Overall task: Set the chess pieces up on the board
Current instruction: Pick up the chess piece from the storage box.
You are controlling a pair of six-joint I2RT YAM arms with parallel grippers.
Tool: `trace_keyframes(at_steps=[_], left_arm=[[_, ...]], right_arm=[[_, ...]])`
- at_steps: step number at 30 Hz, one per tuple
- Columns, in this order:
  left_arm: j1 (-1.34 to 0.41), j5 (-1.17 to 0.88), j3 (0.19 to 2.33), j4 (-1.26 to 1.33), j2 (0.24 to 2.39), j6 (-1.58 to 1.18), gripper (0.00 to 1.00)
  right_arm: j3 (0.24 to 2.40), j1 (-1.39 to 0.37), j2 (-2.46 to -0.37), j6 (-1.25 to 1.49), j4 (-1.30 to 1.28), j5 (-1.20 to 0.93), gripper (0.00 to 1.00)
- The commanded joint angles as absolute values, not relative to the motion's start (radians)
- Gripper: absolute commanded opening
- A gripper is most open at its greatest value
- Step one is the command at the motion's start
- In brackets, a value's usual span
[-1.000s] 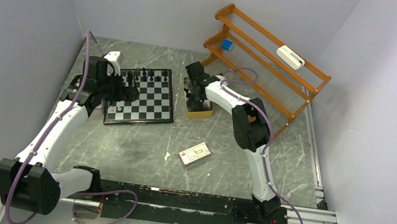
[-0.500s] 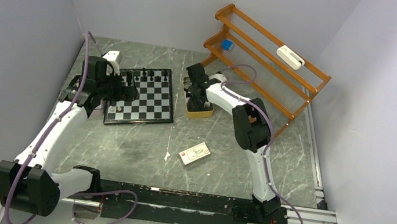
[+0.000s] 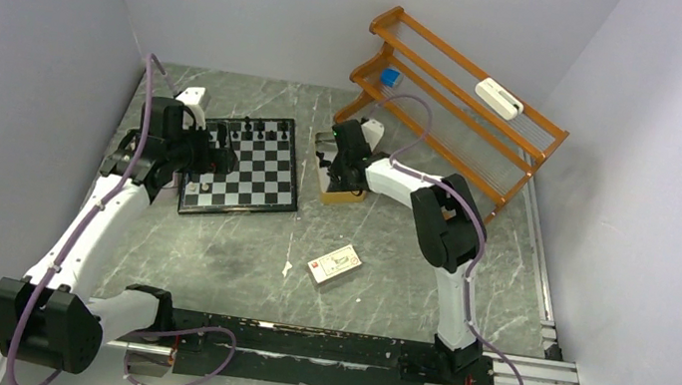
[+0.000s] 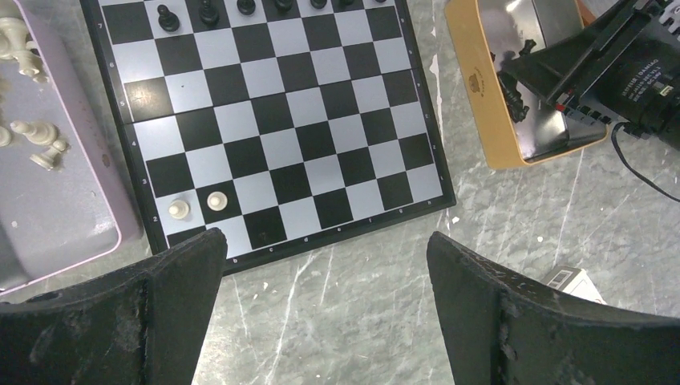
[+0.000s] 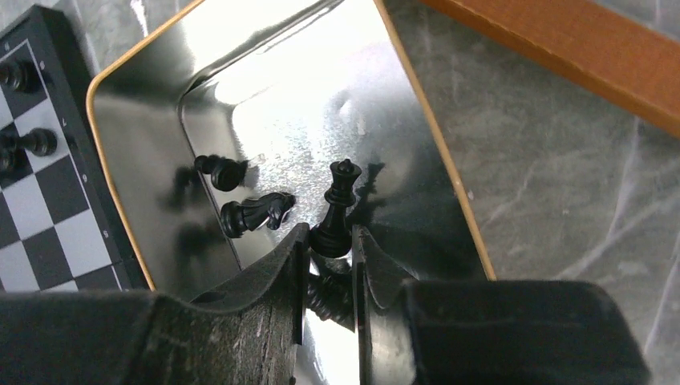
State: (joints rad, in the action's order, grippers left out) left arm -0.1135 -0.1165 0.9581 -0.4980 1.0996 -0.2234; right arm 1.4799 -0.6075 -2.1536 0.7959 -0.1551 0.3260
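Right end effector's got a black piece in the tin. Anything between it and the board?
The right end effector is shut on the piece. Toward the board there are two loose pieces lying in the tin, then the tin wall; lift over both. Nothing else visible.
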Motion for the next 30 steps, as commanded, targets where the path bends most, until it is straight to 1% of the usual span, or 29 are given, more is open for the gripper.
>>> trace_keyframes(at_steps=[1, 5, 9, 13, 19, 24, 30], left_arm=[[-0.128, -0.127, 0.951, -0.472, 1.110, -0.206, 1.00], [-0.130, -0.139, 0.967, -0.476, 1.140, -0.215, 1.00], [-0.130, -0.212, 1.012, -0.484, 1.180, -0.244, 1.00], [-0.130, -0.312, 1.083, -0.490, 1.247, -0.273, 1.00], [-0.130, -0.361, 1.205, -0.534, 1.363, -0.285, 1.00], [-0.130, -0.441, 1.273, -0.532, 1.421, -0.300, 1.00], [-0.133, -0.550, 1.336, -0.572, 1.484, -0.273, 1.00]], right_arm=[[1.439, -0.603, -2.116, 0.562, -0.051, 0.310, 0.20], [1.434, -0.603, -2.105, 0.452, -0.004, 0.307, 0.18], [1.420, -0.603, -2.081, 0.355, 0.048, 0.287, 0.17], [1.374, -0.602, -2.040, 0.280, 0.101, 0.261, 0.17], [1.296, -0.602, -1.952, 0.209, 0.159, 0.229, 0.17], [1.208, -0.604, -1.846, 0.166, 0.242, 0.098, 0.17], [1.069, -0.609, -1.735, 0.133, 0.433, -0.146, 0.17]])
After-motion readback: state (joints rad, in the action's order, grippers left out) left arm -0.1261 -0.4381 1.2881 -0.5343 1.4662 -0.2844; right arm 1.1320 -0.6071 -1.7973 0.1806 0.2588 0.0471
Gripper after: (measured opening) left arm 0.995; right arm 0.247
